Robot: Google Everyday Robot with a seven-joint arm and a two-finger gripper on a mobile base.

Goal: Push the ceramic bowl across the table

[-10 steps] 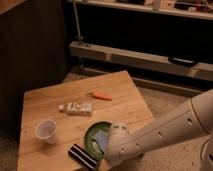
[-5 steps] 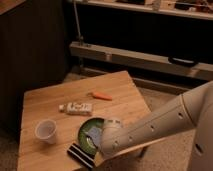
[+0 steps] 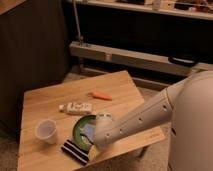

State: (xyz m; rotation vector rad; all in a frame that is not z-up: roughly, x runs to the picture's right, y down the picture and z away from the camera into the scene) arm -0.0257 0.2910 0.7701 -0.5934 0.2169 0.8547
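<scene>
The ceramic bowl [image 3: 81, 128], shallow and green with a paler inside, sits near the front edge of the light wooden plank table [image 3: 45, 102]. My gripper [image 3: 94, 134] reaches in from the right at the end of the white arm and lies over the bowl's right half, hiding it. The gripper's tip is at the bowl and against the black-and-white striped block [image 3: 74, 150] that lies just in front of the bowl.
A small white translucent cup [image 3: 46, 131] stands left of the bowl. A white flat packet [image 3: 76, 107] lies behind the bowl and an orange carrot [image 3: 102, 95] farther back. A dark shelf unit stands behind the table. My white arm [image 3: 150, 112] crosses the table's right front corner.
My arm has reached farther left over the bowl and covers about as much of it as before. The bowl's left edge has shifted a little left, toward the cup.
</scene>
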